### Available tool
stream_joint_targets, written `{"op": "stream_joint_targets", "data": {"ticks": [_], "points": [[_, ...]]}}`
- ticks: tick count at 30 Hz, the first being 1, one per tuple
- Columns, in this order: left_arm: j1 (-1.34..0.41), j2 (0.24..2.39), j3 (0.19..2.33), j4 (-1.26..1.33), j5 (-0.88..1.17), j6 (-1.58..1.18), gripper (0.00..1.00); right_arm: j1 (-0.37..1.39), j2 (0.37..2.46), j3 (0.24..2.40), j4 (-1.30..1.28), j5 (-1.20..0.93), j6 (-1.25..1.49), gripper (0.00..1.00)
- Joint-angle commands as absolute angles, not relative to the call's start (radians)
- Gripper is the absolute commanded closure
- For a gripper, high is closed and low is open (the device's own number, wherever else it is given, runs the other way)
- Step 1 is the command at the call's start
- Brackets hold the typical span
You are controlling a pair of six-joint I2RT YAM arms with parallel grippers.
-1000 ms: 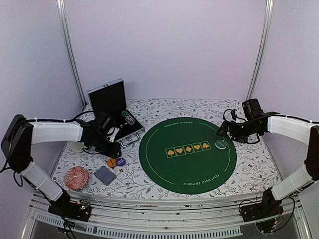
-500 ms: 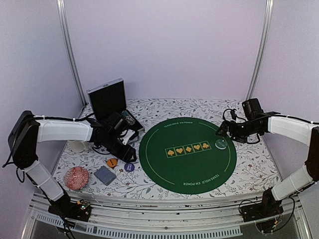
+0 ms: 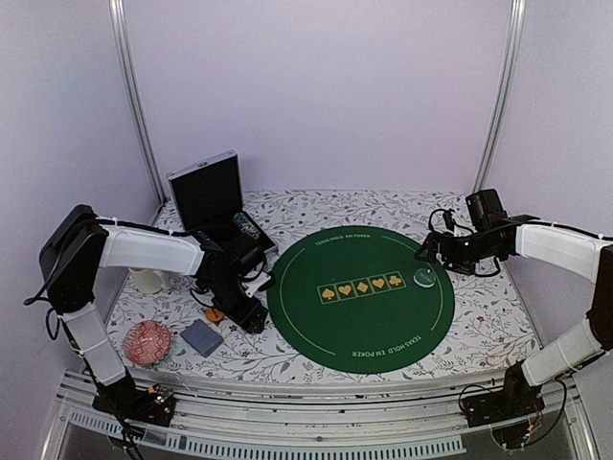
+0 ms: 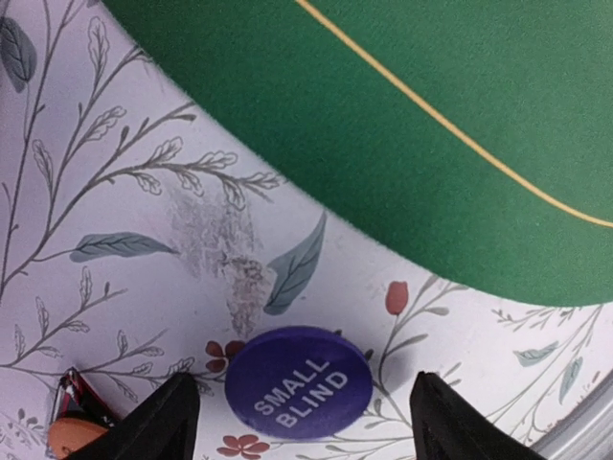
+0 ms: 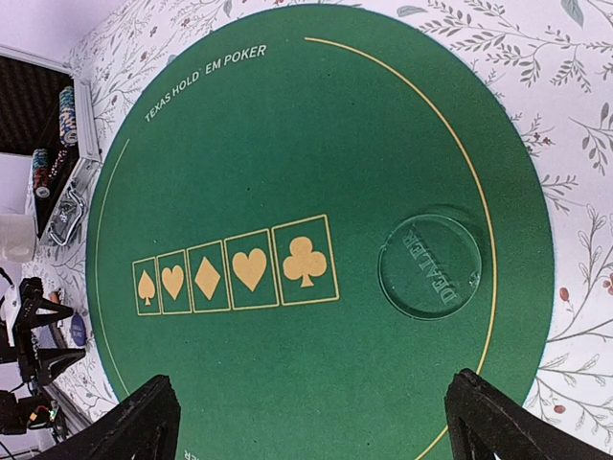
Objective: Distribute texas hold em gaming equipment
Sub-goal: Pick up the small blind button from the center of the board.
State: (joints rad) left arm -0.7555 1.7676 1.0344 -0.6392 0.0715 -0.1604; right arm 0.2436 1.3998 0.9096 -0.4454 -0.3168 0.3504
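The open case (image 3: 206, 190) at rear left held stacked poker chips (image 5: 65, 113). The left gripper (image 4: 299, 407) stood spread wide and gripped nothing. The purple button (image 4: 297, 381) lay flat on the tablecloth (image 4: 115, 192) between its fingers, just beside the green mat (image 4: 402, 115). The right gripper (image 5: 316, 422) hung fully spread and empty above the mat.

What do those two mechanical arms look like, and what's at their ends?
The left arm and right arm are built from smooth white tube-like segments linked by chunky black joints, with thin black cables looping alongside. Each ends in a black pincer: the left pincer and right pincer have two matte, wedge-shaped fingers. No markings show.
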Motion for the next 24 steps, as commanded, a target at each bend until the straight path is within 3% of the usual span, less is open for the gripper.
{"op": "stream_joint_targets", "data": {"ticks": [1, 4, 14, 24], "points": [[-0.789, 1.813, 1.045, -0.671, 0.055, -0.156, 0.26, 0.25, 1.373, 0.9, -0.445, -0.319, 0.345, 0.01], [-0.792, 1.824, 1.043, -0.688, 0.037, -0.16, 0.34, 0.251, 1.374, 0.897, -0.446, -0.318, 0.345, 0.01], [-0.821, 1.836, 1.038, -0.701, 0.008, -0.167, 0.41, 0.25, 1.385, 0.897, -0.437, -0.321, 0.345, 0.01], [-0.837, 1.849, 1.033, -0.684, 0.002, -0.178, 0.58, 0.25, 1.383, 0.896, -0.44, -0.322, 0.342, 0.01]]}}
